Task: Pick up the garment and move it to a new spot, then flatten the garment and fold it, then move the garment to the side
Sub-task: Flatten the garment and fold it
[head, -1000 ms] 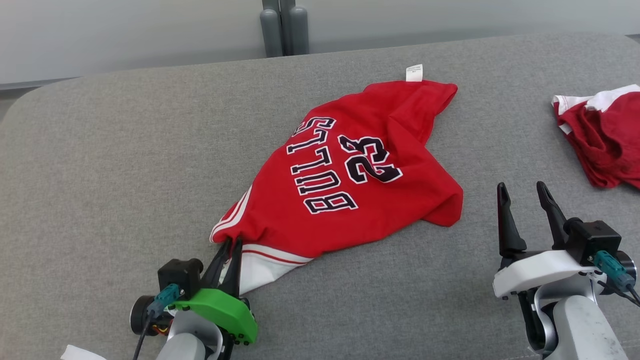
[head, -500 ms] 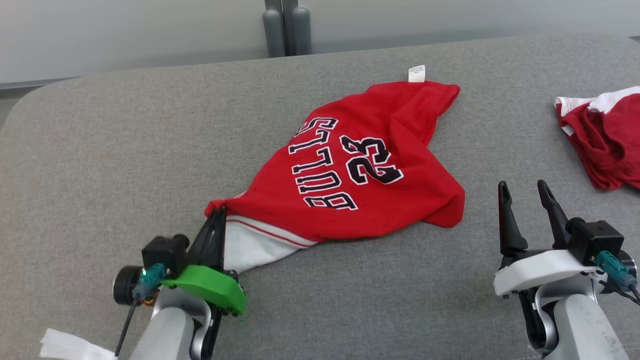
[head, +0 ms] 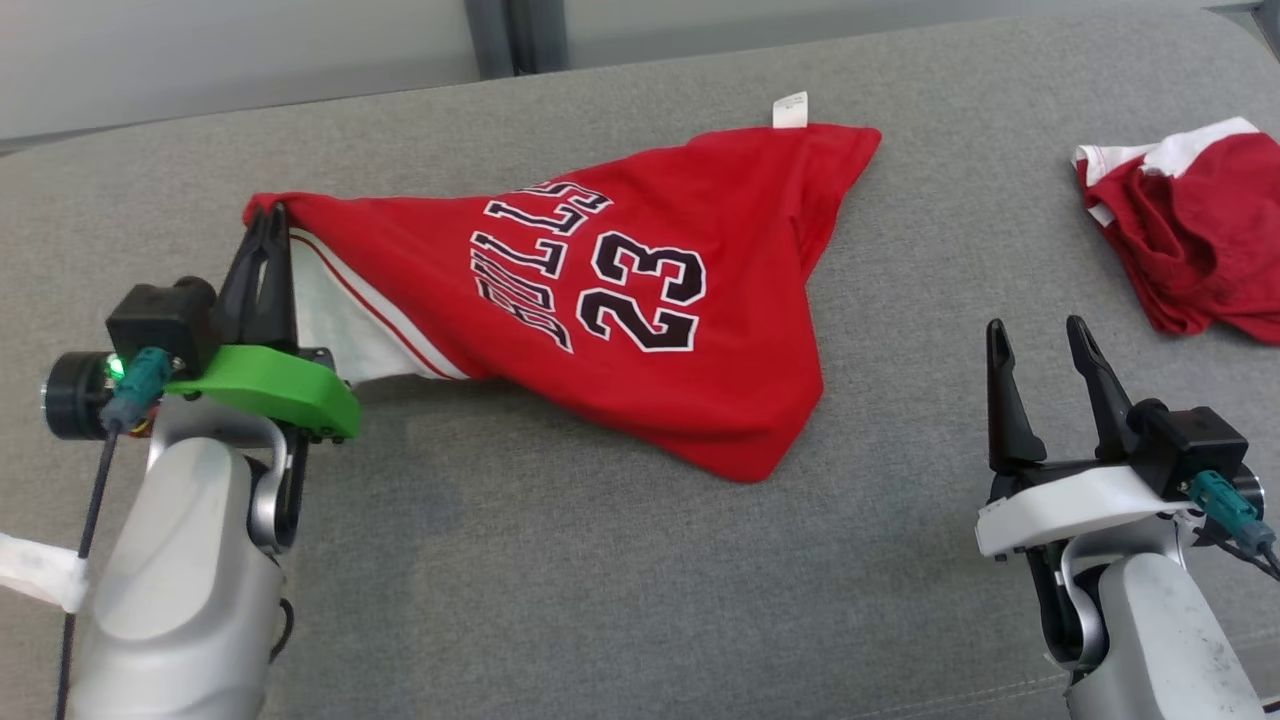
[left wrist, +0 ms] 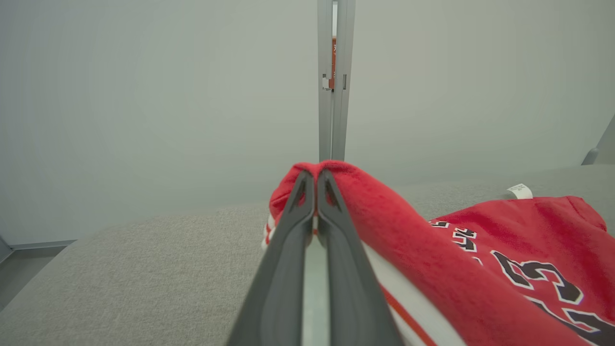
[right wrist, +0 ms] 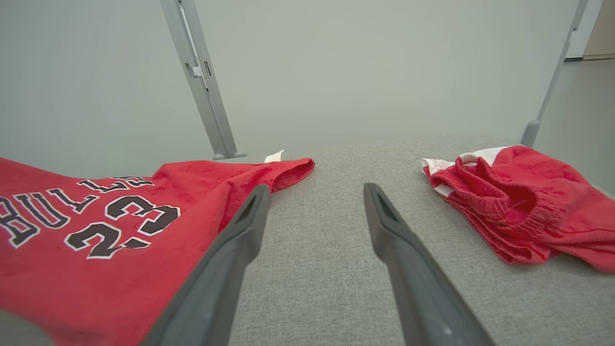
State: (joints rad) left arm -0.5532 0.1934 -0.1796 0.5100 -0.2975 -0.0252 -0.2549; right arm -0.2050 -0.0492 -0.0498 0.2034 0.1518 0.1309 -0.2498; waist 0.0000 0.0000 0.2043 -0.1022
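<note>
The garment (head: pixel 620 300) is a red jersey with dark "BULLS 23" lettering and a white-striped hem, stretched across the grey surface (head: pixel 600 580). My left gripper (head: pixel 268 215) is shut on its left corner and holds that corner raised, so the cloth hangs taut toward a far corner with a white tag (head: pixel 789 109). The left wrist view has the fingers closed with red cloth (left wrist: pixel 336 187) bunched over their tips. My right gripper (head: pixel 1035 335) stands open at the lower right, apart from the jersey, its fingers (right wrist: pixel 240 240) holding nothing.
A second red and white garment (head: pixel 1180 235) lies crumpled at the far right, also in the right wrist view (right wrist: pixel 514 202). Grey posts (head: pixel 505 35) rise behind the far edge against a pale wall. A white strip (head: pixel 35 570) wraps the left arm's cable.
My left gripper closed on the jersey's corner, then lifted and pulled it left and away, stretching the cloth out. The head camera shifted. The right gripper stayed open and still.
</note>
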